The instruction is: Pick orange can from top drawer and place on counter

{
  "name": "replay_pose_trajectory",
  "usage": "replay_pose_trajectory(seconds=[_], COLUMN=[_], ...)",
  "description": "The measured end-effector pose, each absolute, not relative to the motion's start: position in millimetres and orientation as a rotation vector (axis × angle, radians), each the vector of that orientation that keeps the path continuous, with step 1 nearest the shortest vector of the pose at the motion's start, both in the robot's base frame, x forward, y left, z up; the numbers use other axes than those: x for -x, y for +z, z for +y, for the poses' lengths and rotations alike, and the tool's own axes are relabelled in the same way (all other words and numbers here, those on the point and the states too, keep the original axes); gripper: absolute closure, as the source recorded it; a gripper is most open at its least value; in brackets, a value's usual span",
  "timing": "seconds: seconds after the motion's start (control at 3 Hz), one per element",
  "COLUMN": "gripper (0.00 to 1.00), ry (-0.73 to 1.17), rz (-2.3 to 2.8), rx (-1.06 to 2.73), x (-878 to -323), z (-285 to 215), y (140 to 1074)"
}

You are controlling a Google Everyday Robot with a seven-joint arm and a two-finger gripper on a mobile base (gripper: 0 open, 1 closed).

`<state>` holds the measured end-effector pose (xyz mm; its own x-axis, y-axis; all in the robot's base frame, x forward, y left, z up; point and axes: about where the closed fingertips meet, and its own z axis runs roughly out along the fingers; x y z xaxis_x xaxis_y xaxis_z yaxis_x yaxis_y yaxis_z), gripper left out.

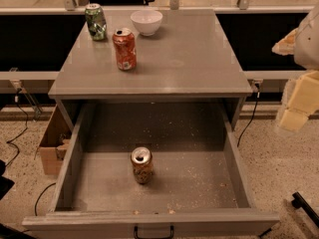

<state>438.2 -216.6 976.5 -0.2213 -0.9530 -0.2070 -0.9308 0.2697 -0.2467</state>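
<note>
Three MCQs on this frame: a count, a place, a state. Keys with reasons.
1. How many cans stand on the counter? A. one B. two C. three
2. Where is the orange can? A. on the counter B. in the top drawer C. on the ground
3. The orange can is: A. upright B. on its side C. crushed flat

1 B: green can and red can.
2 B: it sits on the drawer's floor.
3 A: silver top faces up; the gripper hangs at the right edge, clear of it.

Counter: 3 items rear-left: green can, red can, white bowl. Pincer off right of counter.
</note>
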Motion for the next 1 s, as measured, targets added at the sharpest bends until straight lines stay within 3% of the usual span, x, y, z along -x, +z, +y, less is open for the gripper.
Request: replay_pose_trajectory(seconds=[0.67, 1.0], gripper=[0.00, 0.00], ry=[-0.027, 0.170], rz=[2.190, 2.110], rx=[1.661, 1.585], x=[-440.7, -435.7], z=[-213.5, -213.9], y=[964.4, 899.8])
